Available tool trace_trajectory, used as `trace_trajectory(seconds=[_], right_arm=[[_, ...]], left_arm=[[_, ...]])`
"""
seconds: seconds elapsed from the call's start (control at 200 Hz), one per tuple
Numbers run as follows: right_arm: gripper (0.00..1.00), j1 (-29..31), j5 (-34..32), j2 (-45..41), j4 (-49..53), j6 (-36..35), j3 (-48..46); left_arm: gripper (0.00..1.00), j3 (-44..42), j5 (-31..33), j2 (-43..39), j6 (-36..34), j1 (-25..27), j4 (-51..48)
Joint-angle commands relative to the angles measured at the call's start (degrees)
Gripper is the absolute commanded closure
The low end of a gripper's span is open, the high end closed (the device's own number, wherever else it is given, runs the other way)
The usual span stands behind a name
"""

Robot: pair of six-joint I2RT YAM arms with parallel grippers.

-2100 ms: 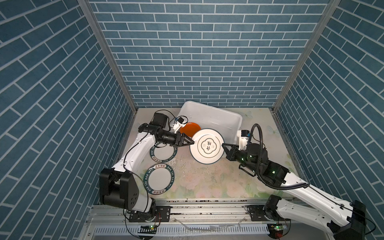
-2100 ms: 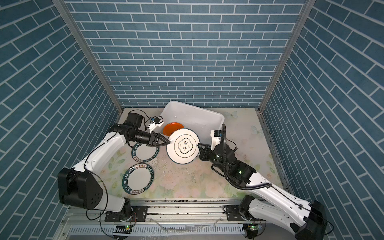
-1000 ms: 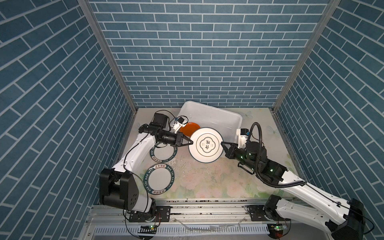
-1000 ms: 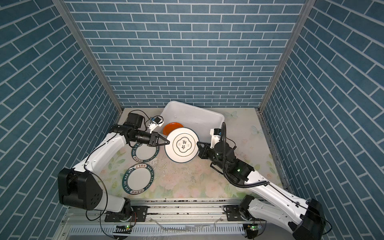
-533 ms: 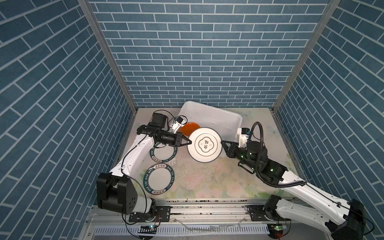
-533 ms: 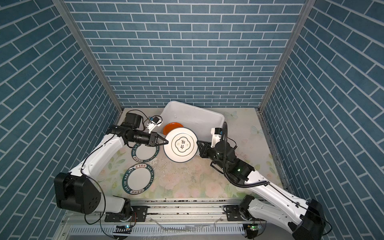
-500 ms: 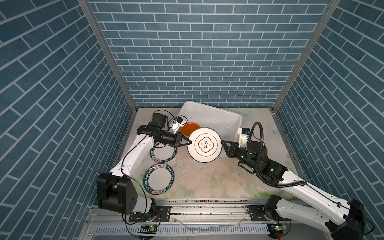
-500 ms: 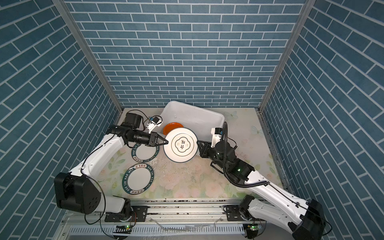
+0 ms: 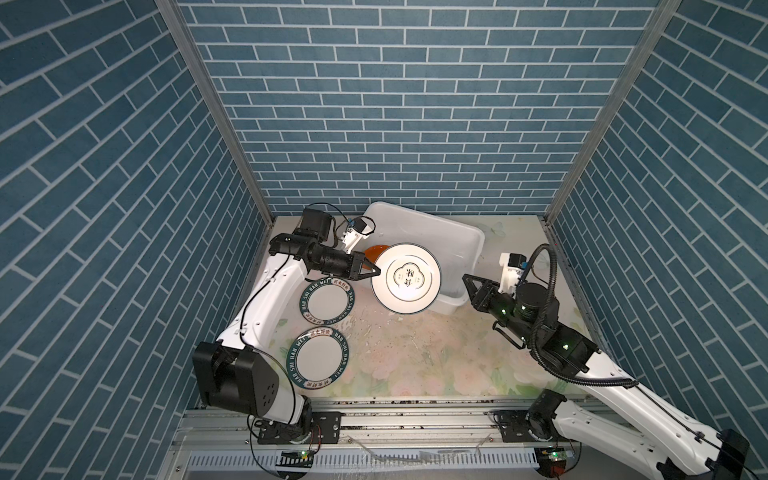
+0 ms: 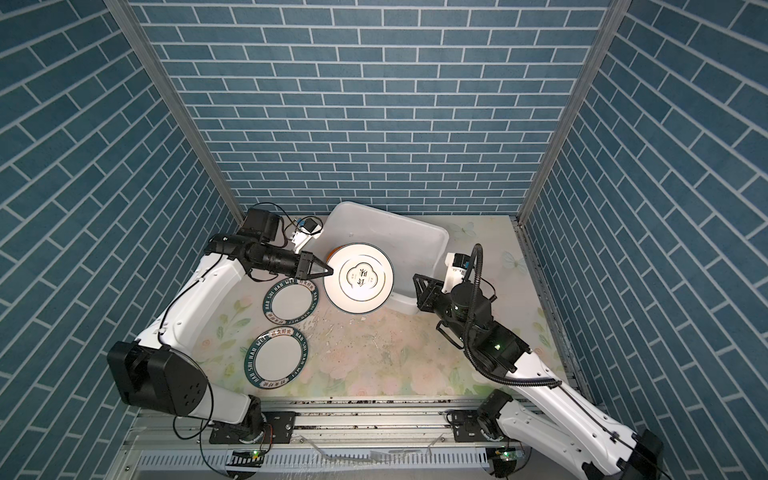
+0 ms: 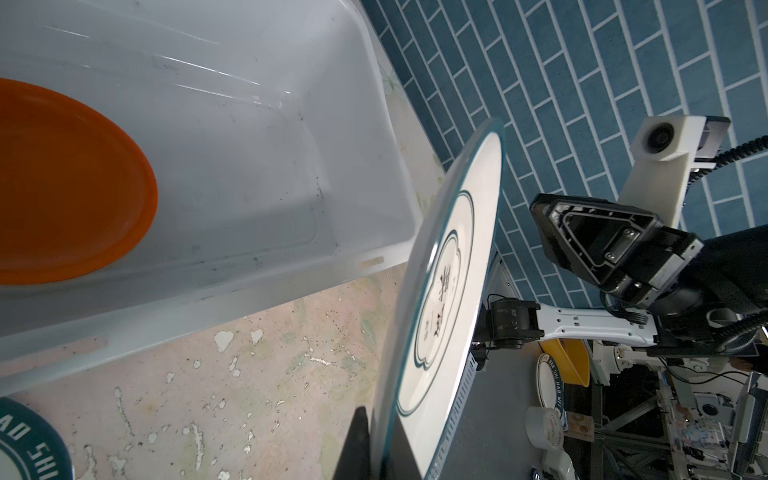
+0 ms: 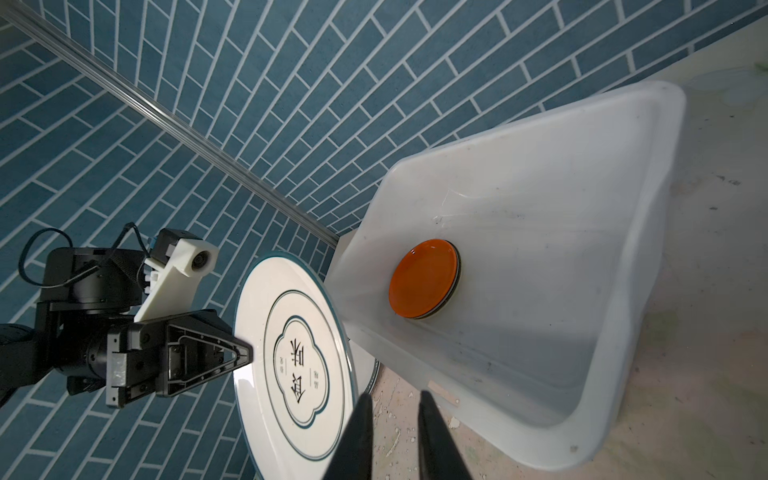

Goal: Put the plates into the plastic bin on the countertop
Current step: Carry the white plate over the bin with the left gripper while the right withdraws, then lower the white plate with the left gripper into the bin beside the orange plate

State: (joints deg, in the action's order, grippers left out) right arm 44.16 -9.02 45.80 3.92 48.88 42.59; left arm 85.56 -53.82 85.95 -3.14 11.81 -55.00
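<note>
White plate (in L jaws) hides most of orange plate.

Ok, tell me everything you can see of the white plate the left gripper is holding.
The white plate is round, glossy and ceramic-looking, with a thin dark teal rim line and a lobed frame around dark characters at its centre. The left gripper pinches its rim, holding it face up off the countertop; nothing else touches it. In both top views it overlaps the near rim of the bin and part of the orange plate.
</note>
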Motion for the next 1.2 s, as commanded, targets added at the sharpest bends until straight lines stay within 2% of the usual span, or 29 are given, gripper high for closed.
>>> trace_trajectory(seconds=[0.0,0.255,0.465,0.82,0.905,1.02,1.1,1.195], right_arm=[[0.79,-0.61,-2.61,-1.52,4.02,-2.56,2.29],[0.79,-0.72,-4.81,-2.41,8.22,-1.52,2.82],[0.79,-0.91,-5.24,-1.24,14.50,-0.94,7.68],[0.78,-2.77,-7.29,4.60,27.62,-6.21,18.75],[0.78,-4.11,-5.81,5.63,30.75,-3.59,20.17],[0.78,-5.10,-0.85,6.18,28.61,3.60,17.45],[0.78,-5.16,-0.89,6.89,29.61,6.04,18.17],[0.78,-5.30,-1.78,7.11,31.46,8.47,19.03]], left_arm=[[1.00,4.07,1.40,1.30,-2.94,0.17,-2.22],[1.00,14.56,4.67,8.74,-1.64,1.68,-0.72],[1.00,23.81,7.19,18.36,-0.91,4.12,-0.29],[1.00,45.81,10.04,37.51,-2.86,5.37,-10.37],[1.00,49.87,11.24,40.25,-2.91,5.41,-11.86],[1.00,49.80,12.58,40.95,-4.40,6.22,-10.83],[1.00,50.26,14.84,41.74,-7.27,7.33,-11.17],[1.00,50.45,14.28,42.97,-7.65,8.17,-10.22]])
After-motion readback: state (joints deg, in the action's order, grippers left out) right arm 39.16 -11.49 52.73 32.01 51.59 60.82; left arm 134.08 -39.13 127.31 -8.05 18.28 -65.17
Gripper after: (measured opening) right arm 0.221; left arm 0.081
